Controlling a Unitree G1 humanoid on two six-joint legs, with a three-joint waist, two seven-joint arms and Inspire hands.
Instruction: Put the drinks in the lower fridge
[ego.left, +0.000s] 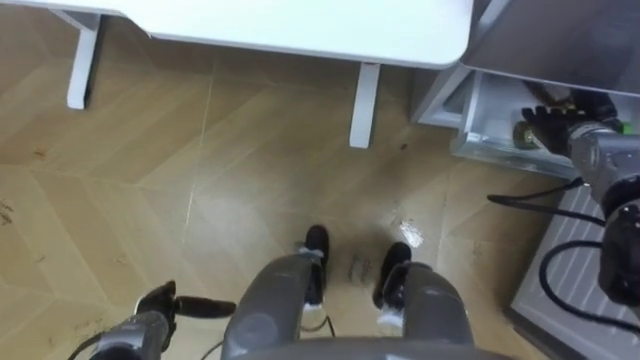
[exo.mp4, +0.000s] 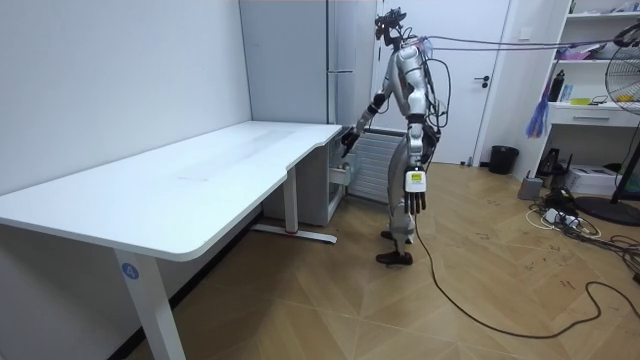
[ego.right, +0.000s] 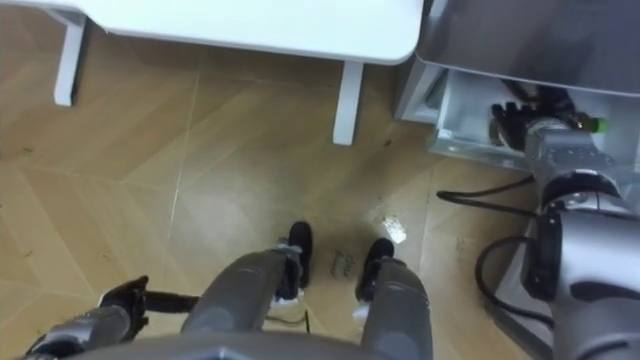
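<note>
Right hand is inside the open lower fridge drawer, can't tell whether its fingers grip anything. Left hand hangs low, fingers relaxed, by the left thigh.

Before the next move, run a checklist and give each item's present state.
1. Lower fridge open: ok.
2. Upper fridge door shut, clear of the robot: ok.
3. Right hand reached into the lower fridge: ok.
4. Whether the right hand holds anything: cannot tell.
5. Left hand empty at the robot's side, fingers straight: ok.
6. Desk clear of both arms: ok.
</note>
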